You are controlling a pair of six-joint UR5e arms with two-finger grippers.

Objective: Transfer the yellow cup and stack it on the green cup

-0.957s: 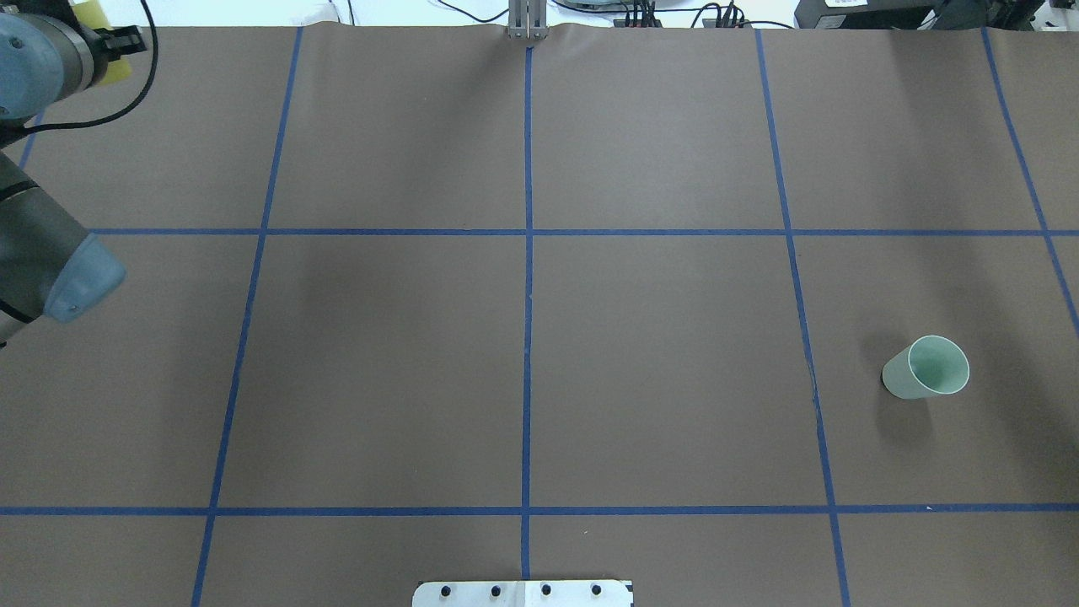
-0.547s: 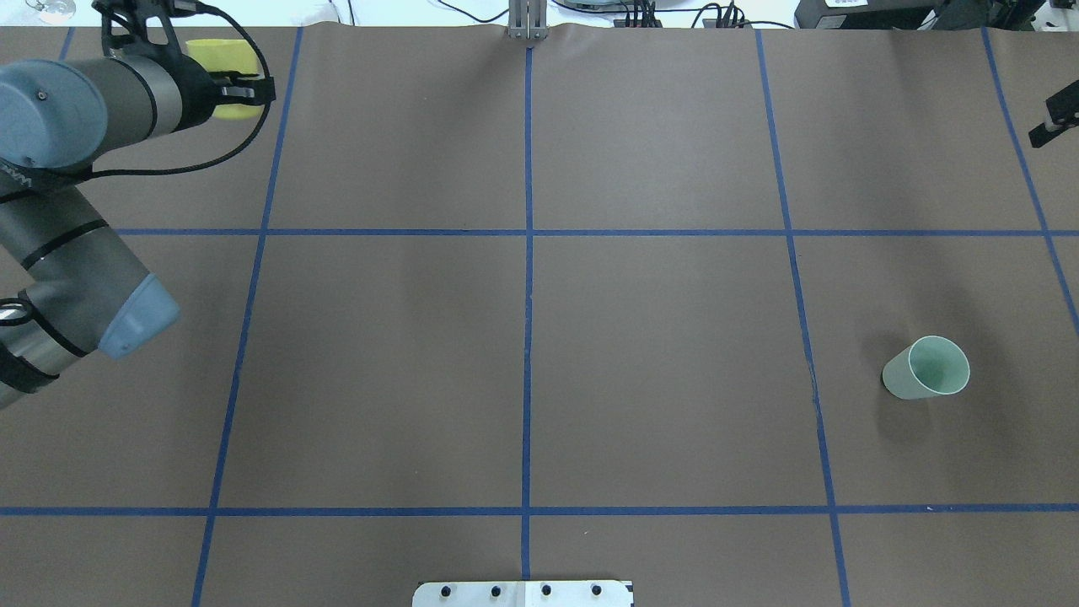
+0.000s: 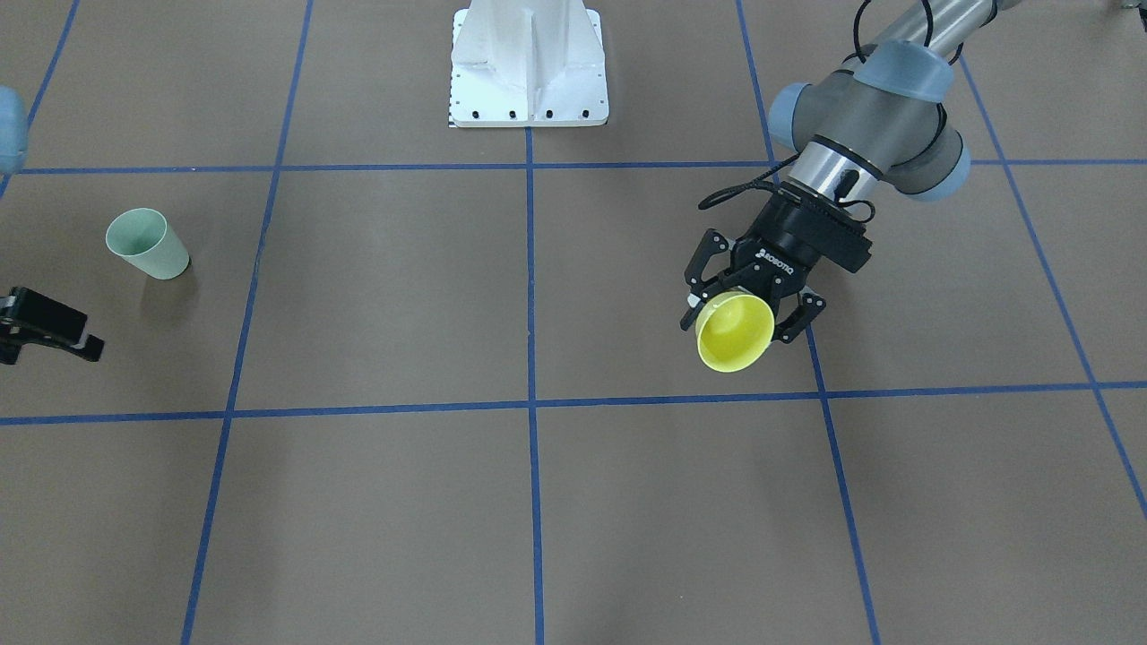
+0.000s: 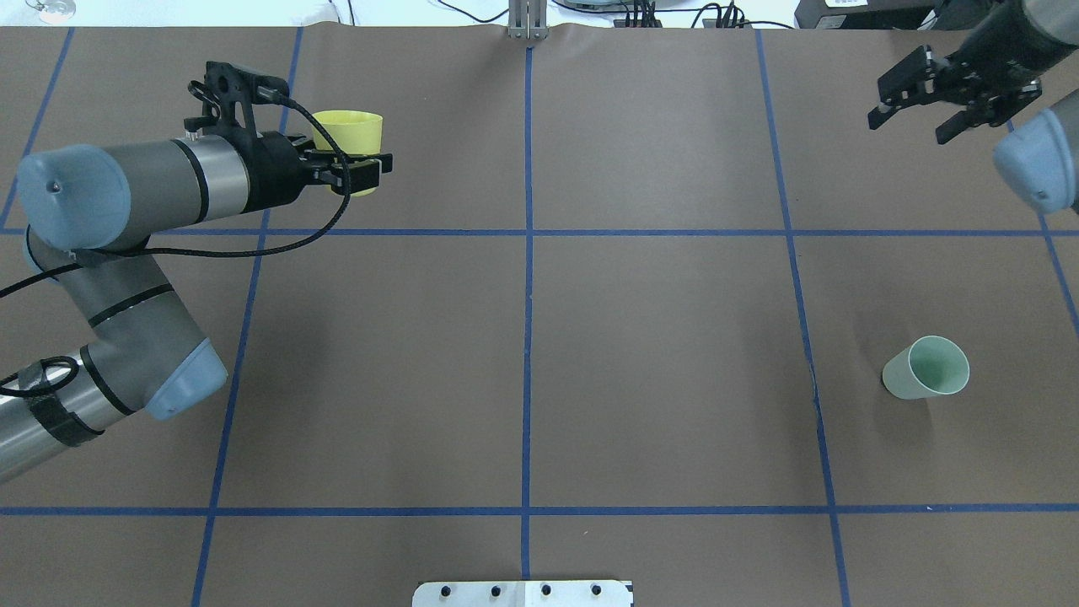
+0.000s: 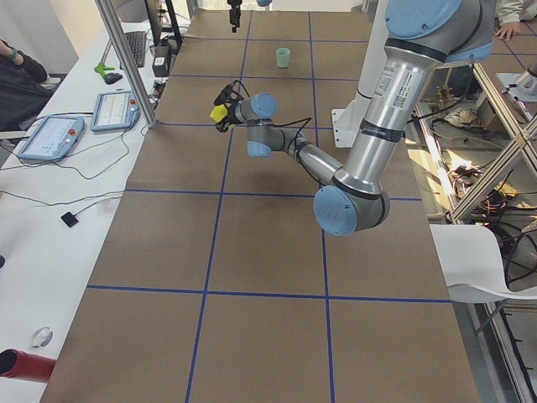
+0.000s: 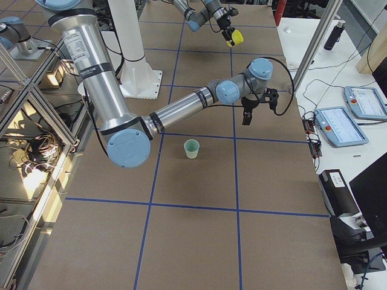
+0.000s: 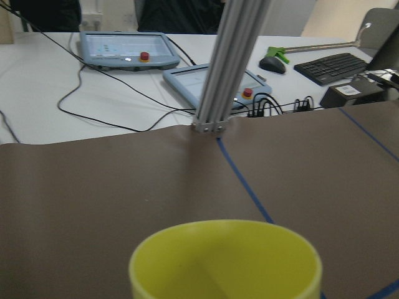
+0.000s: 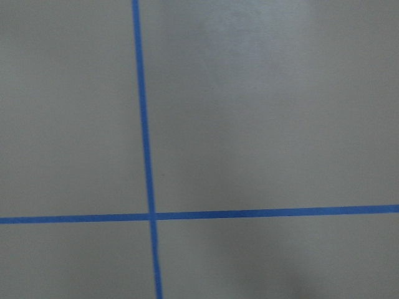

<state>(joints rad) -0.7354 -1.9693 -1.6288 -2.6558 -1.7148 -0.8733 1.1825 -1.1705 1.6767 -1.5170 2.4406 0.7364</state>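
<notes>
My left gripper (image 4: 361,158) is shut on the yellow cup (image 4: 347,133) and holds it tilted well over above the far left part of the table. The cup also shows in the front view (image 3: 735,333) and fills the bottom of the left wrist view (image 7: 224,265). The green cup (image 4: 926,367) stands upright on the near right part of the table, also seen in the front view (image 3: 148,244) and the right side view (image 6: 191,148). My right gripper (image 4: 910,125) is open and empty above the far right corner, well beyond the green cup.
The table is covered in brown paper with a blue tape grid. The robot's white base plate (image 3: 529,63) is at the near edge. An aluminium post (image 7: 234,62) stands at the far edge, with consoles (image 7: 124,50) and cables behind it.
My left arm has swung right, carrying the yellow cup from the far left corner toward the middle. My right gripper has come into view at the far right.
</notes>
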